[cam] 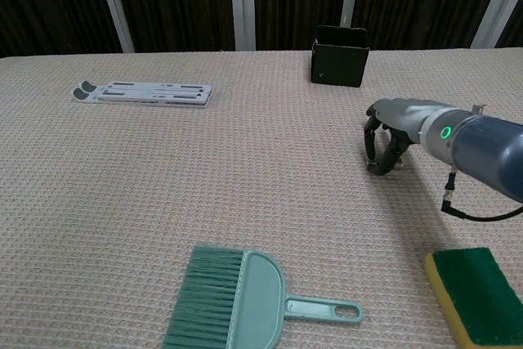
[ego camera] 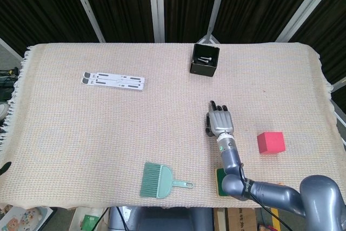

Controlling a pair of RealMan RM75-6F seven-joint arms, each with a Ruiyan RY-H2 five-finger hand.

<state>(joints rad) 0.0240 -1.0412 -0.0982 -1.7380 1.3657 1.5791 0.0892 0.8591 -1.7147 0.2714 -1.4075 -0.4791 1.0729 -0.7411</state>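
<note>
- Right hand (ego camera: 219, 121), centre-right of the head view: palm down on the woven cloth (ego camera: 108, 133), fingers arched with tips at the weave, a small metal part visible between fingers and thumb.
- Left hand: in neither view.
- Nearest things: green sponge (cam: 478, 293) with yellow edge at lower right, flat; red cube (ego camera: 271, 142) to the right, apart from the hand.
- Black open box (ego camera: 205, 60), upper centre, holds small pale parts.
- Teal plastic dustpan brush (cam: 237, 302), bottom centre, lies flat.
- White slotted strip (ego camera: 113, 80), upper left.
</note>
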